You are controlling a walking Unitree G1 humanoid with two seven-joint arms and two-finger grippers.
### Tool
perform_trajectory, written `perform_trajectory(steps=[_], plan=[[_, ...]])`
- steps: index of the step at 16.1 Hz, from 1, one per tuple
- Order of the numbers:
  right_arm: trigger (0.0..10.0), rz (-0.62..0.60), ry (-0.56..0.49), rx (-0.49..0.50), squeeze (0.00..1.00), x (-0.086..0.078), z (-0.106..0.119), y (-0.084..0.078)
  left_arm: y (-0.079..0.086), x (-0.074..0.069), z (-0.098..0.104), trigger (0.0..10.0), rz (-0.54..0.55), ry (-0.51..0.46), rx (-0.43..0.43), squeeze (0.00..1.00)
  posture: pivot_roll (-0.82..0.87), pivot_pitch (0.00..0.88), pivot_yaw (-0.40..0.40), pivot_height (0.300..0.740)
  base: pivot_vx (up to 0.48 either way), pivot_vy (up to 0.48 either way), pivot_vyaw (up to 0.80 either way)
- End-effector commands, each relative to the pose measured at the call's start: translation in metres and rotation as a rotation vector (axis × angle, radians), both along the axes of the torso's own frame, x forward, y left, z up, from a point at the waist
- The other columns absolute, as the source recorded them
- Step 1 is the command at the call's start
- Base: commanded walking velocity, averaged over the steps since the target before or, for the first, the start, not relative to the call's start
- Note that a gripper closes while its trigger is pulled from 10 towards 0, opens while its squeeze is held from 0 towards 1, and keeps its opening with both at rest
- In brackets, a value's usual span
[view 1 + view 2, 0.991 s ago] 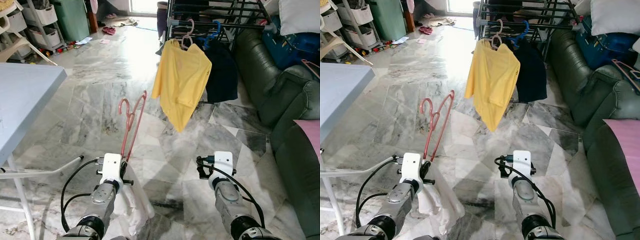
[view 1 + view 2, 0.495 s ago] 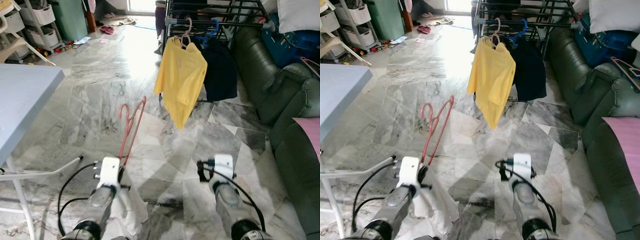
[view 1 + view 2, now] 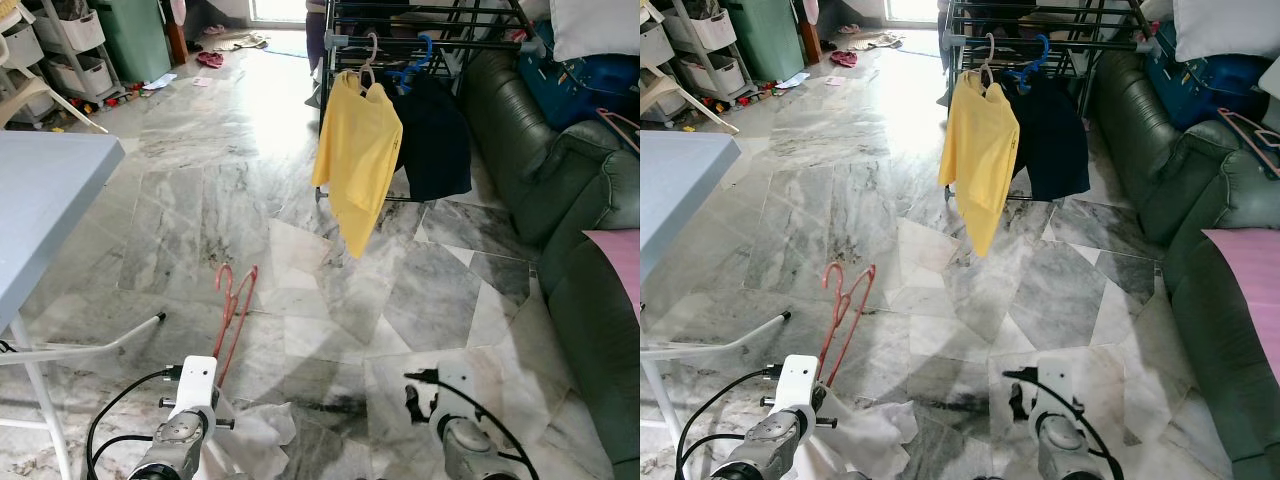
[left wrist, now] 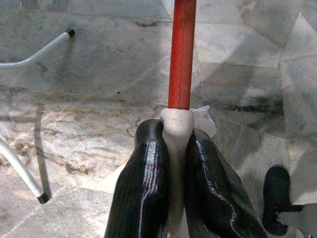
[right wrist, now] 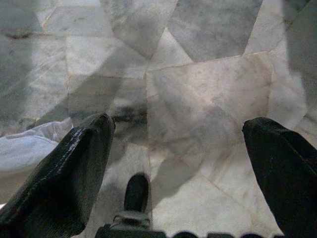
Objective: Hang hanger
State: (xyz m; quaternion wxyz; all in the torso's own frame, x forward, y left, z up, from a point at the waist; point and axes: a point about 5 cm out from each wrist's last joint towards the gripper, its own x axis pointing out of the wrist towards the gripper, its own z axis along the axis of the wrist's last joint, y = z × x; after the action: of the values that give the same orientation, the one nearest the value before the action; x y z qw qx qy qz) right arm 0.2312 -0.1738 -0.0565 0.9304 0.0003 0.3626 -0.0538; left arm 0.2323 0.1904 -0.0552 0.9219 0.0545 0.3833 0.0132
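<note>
The left gripper (image 4: 173,148) clamps the red hanger (image 3: 232,312) with white cloth (image 3: 262,437), at seven o'clock. The right gripper (image 5: 173,163) is spread wide. At twelve, the drying rack (image 3: 420,20) holds a yellow shirt (image 3: 355,150); sofa (image 3: 590,240) at three, table (image 3: 45,210) at nine.

this is a lived-in home, an open living room used for laundry; the floor (image 3: 200,190) is grey-veined marble tile running through to a bright doorway; a black drying rack (image 3: 420,20) stands near the far end with a yellow shirt (image 3: 355,160) and a dark garment (image 3: 435,135) hung on it from hangers; a dark green sofa (image 3: 560,190) lines the robot's right side, piled with a white pillow (image 3: 595,25) and blue bags (image 3: 590,85); on the left are a pale blue desk (image 3: 45,210), white storage drawers (image 3: 80,45) and a green bin (image 3: 135,35); slippers (image 3: 210,58) and small clutter lie on the floor by the doorway.
</note>
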Motion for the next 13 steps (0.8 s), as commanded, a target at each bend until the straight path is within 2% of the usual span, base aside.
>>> perform_trajectory(steps=[1, 8, 13], plan=[[10.0, 0.007, 0.033, -0.001, 0.0, -0.005, -0.004, -0.001, 0.001, 0.0, 0.0, 10.0, -0.006, 0.007, 0.008, 0.0, -0.07, 0.093, -0.002, 0.74, 0.0, 0.0, 0.0], [10.0, 0.035, 0.053, 0.019, 0.0, -0.009, -0.007, 0.007, -0.003, -0.004, -0.003, 10.0, -0.006, 0.026, -0.006, 0.0, -0.07, 0.089, -0.006, 0.74, 0.0, 0.0, 0.0], [10.0, 0.041, 0.062, 0.017, 0.0, -0.011, -0.009, 0.007, 0.003, -0.012, -0.008, 10.0, 0.001, 0.066, 0.004, 0.0, -0.06, 0.089, -0.008, 0.74, 0.0, 0.0, 0.0]])
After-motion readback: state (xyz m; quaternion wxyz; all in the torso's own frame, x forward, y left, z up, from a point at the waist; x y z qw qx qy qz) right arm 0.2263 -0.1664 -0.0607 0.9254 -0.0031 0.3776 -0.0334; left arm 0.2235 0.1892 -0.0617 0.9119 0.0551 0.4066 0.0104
